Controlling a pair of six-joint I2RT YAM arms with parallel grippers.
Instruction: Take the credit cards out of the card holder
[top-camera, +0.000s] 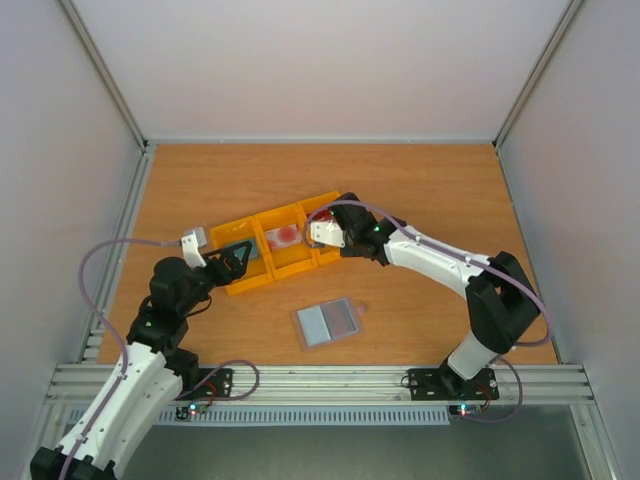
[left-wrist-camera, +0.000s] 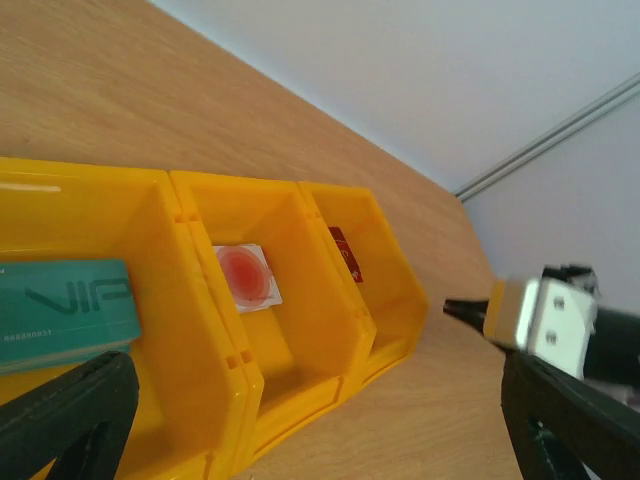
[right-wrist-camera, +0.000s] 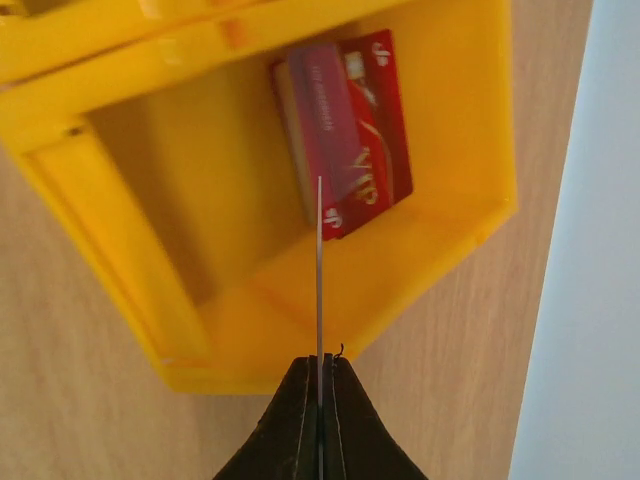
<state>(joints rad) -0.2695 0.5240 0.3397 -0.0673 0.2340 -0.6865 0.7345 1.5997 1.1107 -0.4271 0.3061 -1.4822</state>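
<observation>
The card holder (top-camera: 327, 322) lies open on the table, with a pale blue-grey left panel and a dark reddish card in its right panel. The teal card (left-wrist-camera: 62, 310) lies in the left compartment, the whitish-pink card (left-wrist-camera: 246, 277) in the middle one, and a dark red card (right-wrist-camera: 350, 130) in the right one. My right gripper (right-wrist-camera: 320, 362) is shut on a thin card (right-wrist-camera: 319, 270) seen edge-on, colour hidden, above the right compartment; it also shows in the top view (top-camera: 316, 232). My left gripper (left-wrist-camera: 310, 440) is open and empty over the tray's left end (top-camera: 237, 258).
The yellow three-compartment tray (top-camera: 300, 265) lies slantwise left of the table's middle. Metal rails run along the near and left edges. Grey walls close in the table on three sides.
</observation>
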